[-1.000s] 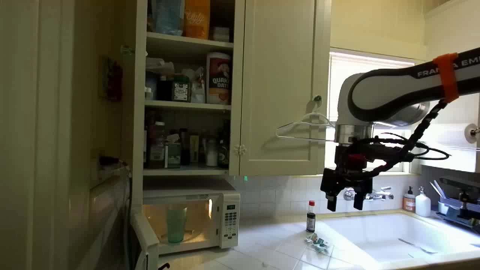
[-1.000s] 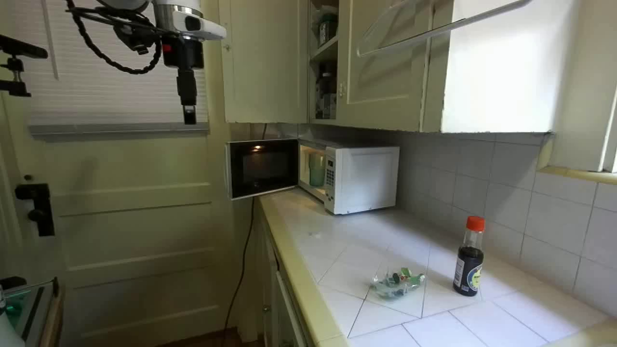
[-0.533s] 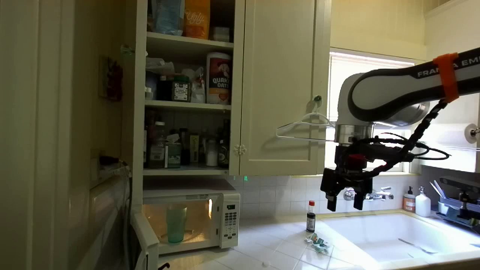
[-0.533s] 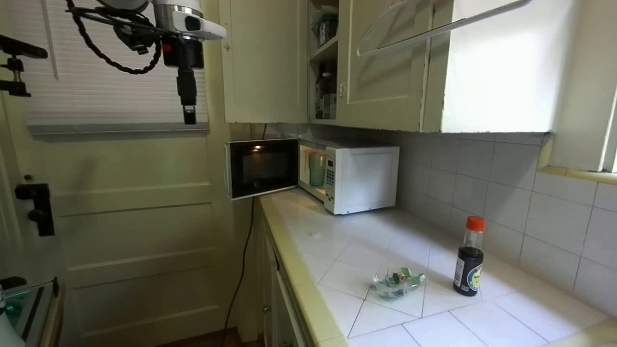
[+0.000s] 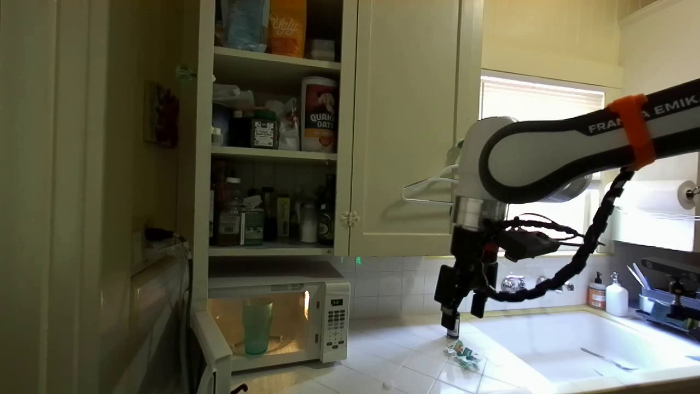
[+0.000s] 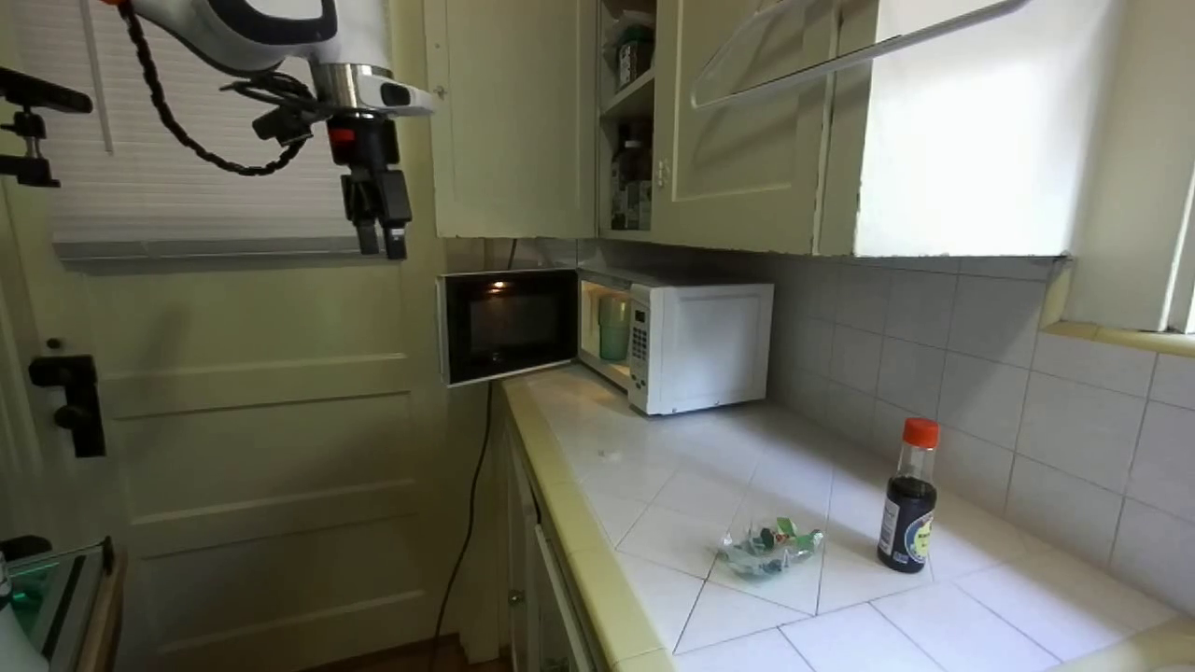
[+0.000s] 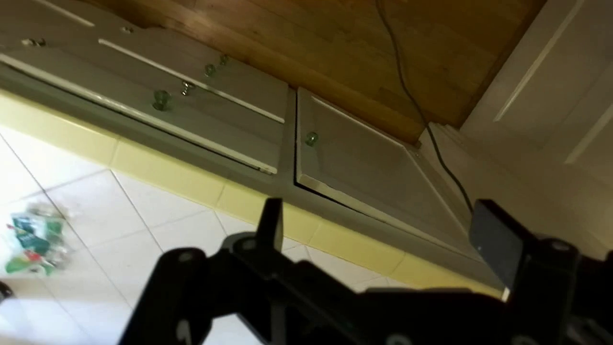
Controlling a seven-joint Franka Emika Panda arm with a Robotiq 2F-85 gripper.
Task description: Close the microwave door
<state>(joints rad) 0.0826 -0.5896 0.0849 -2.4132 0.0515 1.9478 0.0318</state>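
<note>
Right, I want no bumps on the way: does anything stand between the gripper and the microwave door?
Nothing visible stands between the gripper and the open microwave door in both exterior views. The cream cupboard door hangs above the microwave door, though, so a low approach looks safer.

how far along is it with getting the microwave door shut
Done: nothing of the closing itself; the microwave door stands wide open, with the green cup in plain view inside the microwave.
Under way: no contact yet; the hand hangs open, apart from the door and gripping nothing.
Left: seemingly all of it, reaching the door, swinging it round and pressing it flush.
</note>
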